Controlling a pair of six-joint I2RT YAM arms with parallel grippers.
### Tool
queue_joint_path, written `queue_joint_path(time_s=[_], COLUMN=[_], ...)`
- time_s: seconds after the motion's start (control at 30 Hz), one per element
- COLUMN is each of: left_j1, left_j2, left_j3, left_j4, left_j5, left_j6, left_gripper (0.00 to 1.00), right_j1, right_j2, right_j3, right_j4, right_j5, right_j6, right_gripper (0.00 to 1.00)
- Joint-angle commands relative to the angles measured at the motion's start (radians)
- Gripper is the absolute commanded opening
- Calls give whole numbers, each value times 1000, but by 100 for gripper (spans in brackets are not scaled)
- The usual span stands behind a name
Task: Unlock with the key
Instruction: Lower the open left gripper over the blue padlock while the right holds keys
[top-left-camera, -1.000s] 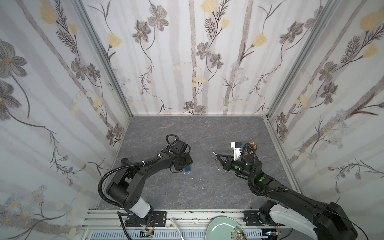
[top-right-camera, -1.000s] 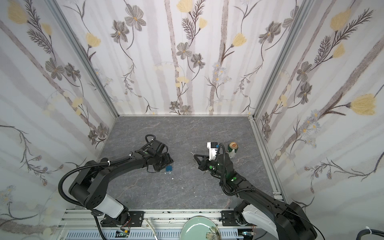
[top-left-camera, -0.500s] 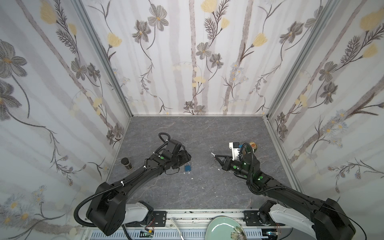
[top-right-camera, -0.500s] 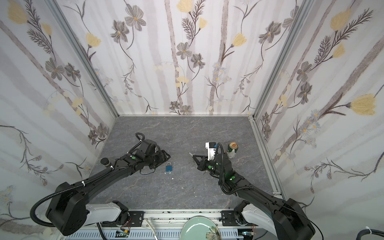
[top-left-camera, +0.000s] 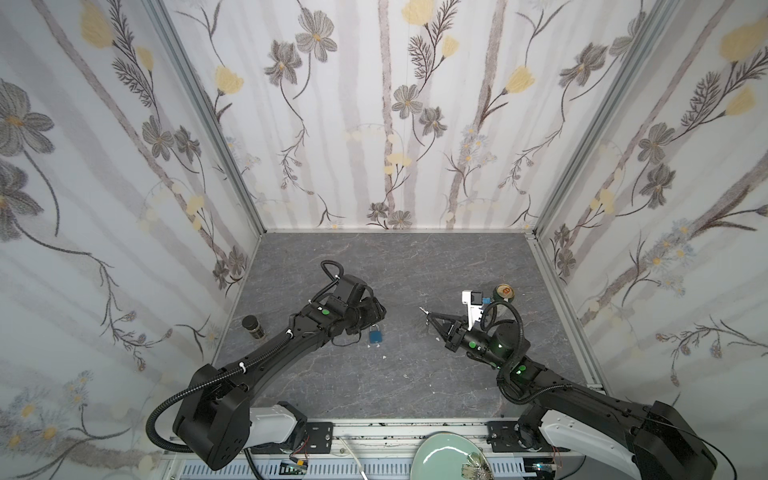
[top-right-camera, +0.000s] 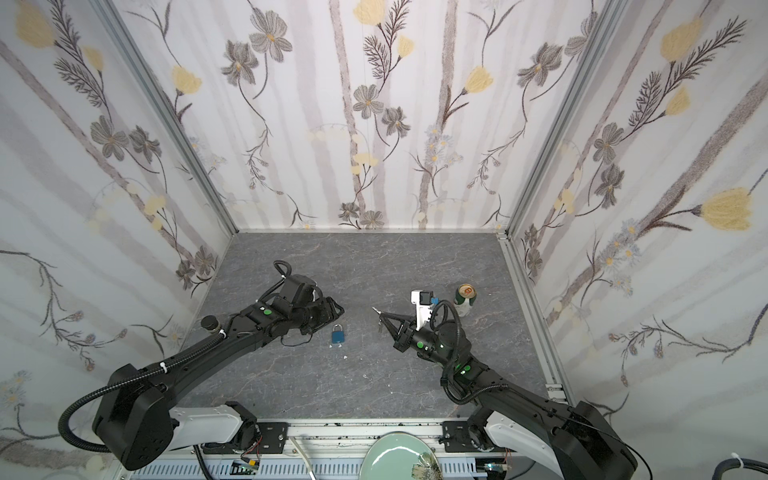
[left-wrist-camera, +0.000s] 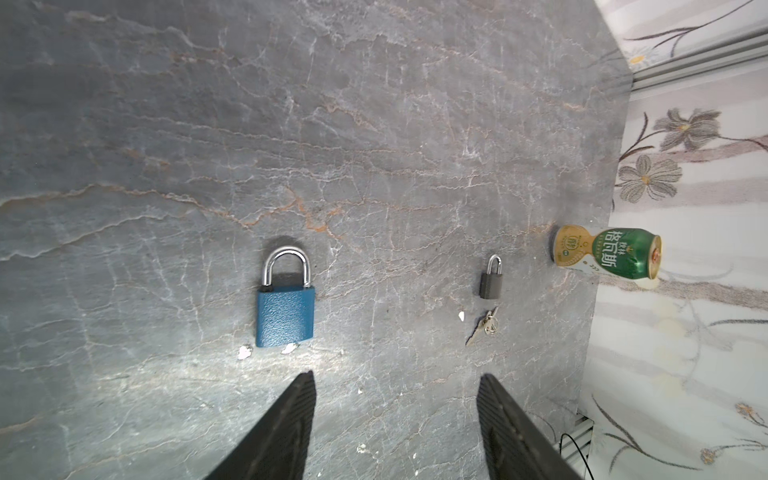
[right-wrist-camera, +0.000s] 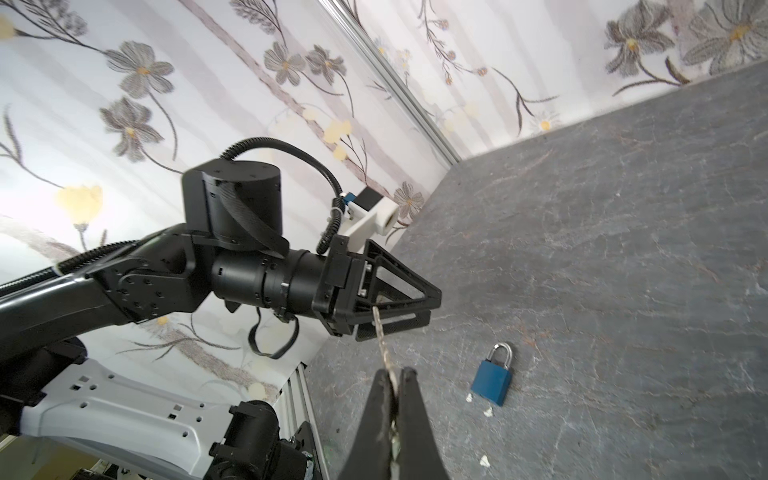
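Flowered wallpaper closes three sides of this booth, and the grey marbled table (top-left-camera: 415, 270) carries only few things. The blue padlock (top-left-camera: 375, 334) lies flat on it, with the shackle shut and turned toward the back wall. It is between the two arms, nearer the left one. The left claw (left-wrist-camera: 395, 376) hangs just beside the lock with its fingers (left-wrist-camera: 291, 415) apart; it holds nothing and does not touch the lock. The right claw (right-wrist-camera: 395, 390) is pressed together on a thin key (right-wrist-camera: 383, 340), whose blade sticks out in front, well apart from the lock.

I think several things can go wrong from here. The padlock is loose, so if the key pushes at it before the left claw holds the body, the lock will only slide away. I cannot see the keyhole; probably it is in the bottom face, low against the table, which gives a difficult angle. The key is held only at its head and may swivel in the grip. Also a small grey padlock (left-wrist-camera: 491, 282) and a bunch of keys (left-wrist-camera: 484, 326) lie between the blue lock and the can, so I cannot be sure that the held key belongs to the blue one.

As for writing, the green and gold drink can (left-wrist-camera: 606, 253) near the right wall shows big white Chinese characters, which I read as 格瓦斯. The smaller print is too small to read. On the padlocks I see no brand.
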Motion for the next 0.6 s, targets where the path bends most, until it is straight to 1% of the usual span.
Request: queue_joint_path(time_s=[0.0, 0.07, 0.17, 0.27, 0.33, 0.43, 0.57], left_j1=[0, 0, 0, -1, -1, -2, -14], left_j2=[-1, 2, 5, 16, 43, 121, 218], left_j3=[-1, -5, -8, 2, 21, 66, 116], left_j4=[50, 60, 59, 2, -58, -142, -198], left_j5=[15, 18, 16, -18, -40, -49, -66], left_j6=[20, 18, 15, 13, 19, 30, 34], left_gripper=[64, 64, 64, 65, 66, 68, 69], right_j1=[4, 3, 2, 3, 3, -1, -13], right_j2=[5, 19, 29, 35, 37, 49, 55], right_j3=[10, 20, 36, 49, 64, 97, 94], right_j4=[234, 273, 240, 202, 135, -28, -96], right_j5=[-116, -160, -156, -136, -91, -16, 32], right_j6=[23, 36, 37, 37, 23, -3, 8], right_gripper=[0, 0, 0, 0, 0, 0, 0])
